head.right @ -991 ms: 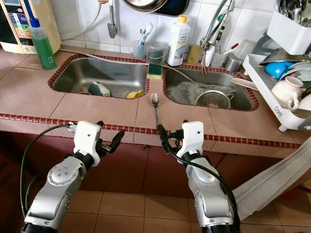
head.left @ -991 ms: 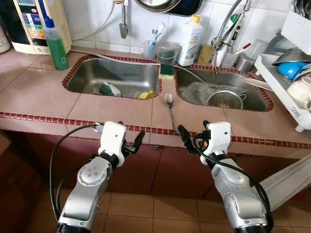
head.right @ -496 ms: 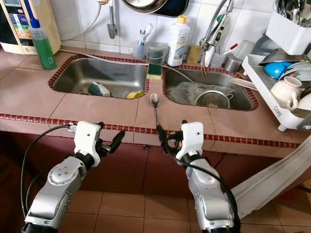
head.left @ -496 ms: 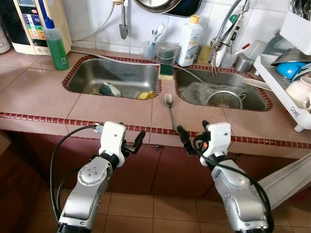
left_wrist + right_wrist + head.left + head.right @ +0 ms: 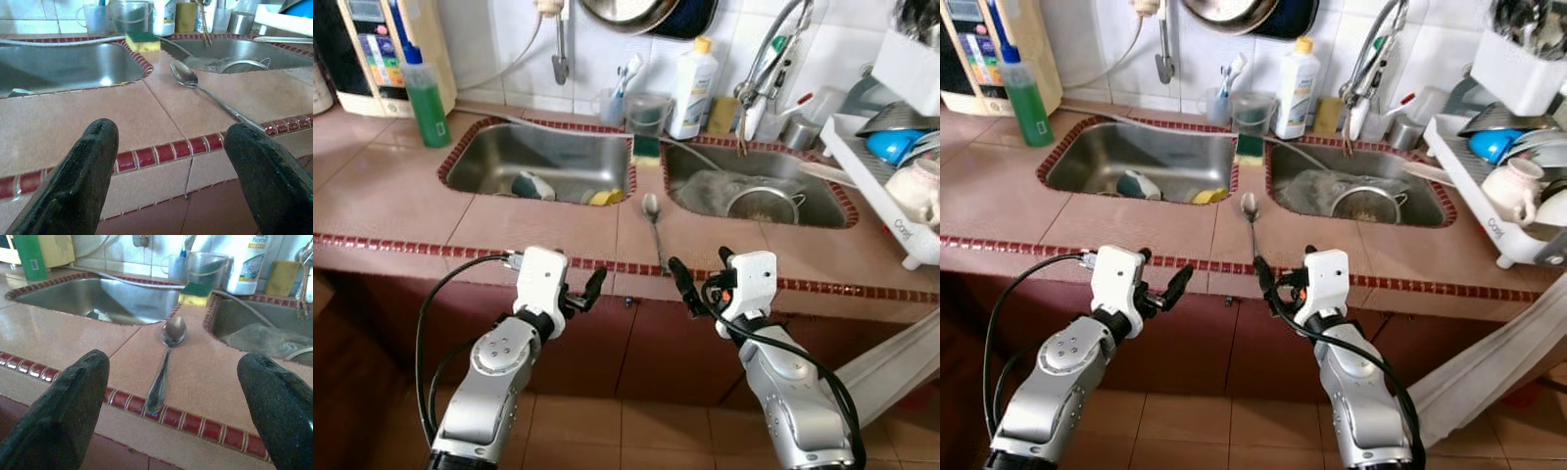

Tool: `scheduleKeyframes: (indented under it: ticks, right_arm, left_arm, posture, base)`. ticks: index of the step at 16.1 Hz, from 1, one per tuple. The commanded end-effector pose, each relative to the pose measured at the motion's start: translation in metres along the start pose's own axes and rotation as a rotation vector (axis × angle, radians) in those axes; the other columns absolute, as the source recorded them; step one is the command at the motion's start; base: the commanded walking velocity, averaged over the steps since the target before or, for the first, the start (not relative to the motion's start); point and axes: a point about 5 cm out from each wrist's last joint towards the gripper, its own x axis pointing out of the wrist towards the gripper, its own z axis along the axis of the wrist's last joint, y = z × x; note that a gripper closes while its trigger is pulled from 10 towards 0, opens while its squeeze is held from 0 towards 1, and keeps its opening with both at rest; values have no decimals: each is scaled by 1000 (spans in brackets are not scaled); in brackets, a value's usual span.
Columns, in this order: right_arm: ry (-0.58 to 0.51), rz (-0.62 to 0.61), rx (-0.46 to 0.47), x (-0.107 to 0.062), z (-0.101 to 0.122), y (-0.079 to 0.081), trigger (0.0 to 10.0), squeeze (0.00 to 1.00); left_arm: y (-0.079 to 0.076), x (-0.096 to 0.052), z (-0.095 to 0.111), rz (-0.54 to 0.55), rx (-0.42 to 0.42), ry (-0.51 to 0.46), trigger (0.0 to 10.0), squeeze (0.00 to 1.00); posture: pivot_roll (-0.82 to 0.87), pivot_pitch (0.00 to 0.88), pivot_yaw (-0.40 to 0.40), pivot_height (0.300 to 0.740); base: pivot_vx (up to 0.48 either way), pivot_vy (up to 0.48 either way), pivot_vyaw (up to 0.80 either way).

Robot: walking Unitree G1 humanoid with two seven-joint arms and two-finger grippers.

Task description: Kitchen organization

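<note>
Left gripper [image 5: 587, 292]: fingers spread, empty, just in front of the desk [image 5: 401, 186] edge. Spoon [image 5: 653, 221]: flat on the tile strip between the two sinks, untouched. Right gripper [image 5: 697, 279]: fingers spread, empty, just short of the spoon's handle; organizing apparently not yet begun.

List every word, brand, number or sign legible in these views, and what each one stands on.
"Oasis", as far as it can be read: on the front edge of the white dish rack.
White bottle: label print cut off at the frame edge and blurred, only "home" readable.
Green bottle: white label too small to read.
Cream appliance at the wall: panel print too small to read.
</note>
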Motion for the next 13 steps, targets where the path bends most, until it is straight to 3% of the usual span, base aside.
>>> scheduleKeyframes:
  ticks: [1,13]
  right_arm:
    - [-14,0,-4,-2,4,-1,10000,0]
    - [-14,-6,-4,-2,4,-2,10000,0]
  left_arm:
    - [-4,1,5,-18,14,-15,10000,0]
    - [-2,1,6,-12,16,-15,10000,0]
  posture:
    - [-23,0,-80,740]
    - [-26,0,-78,740]
  base:
    - [270,0,0]
    - [285,0,0]
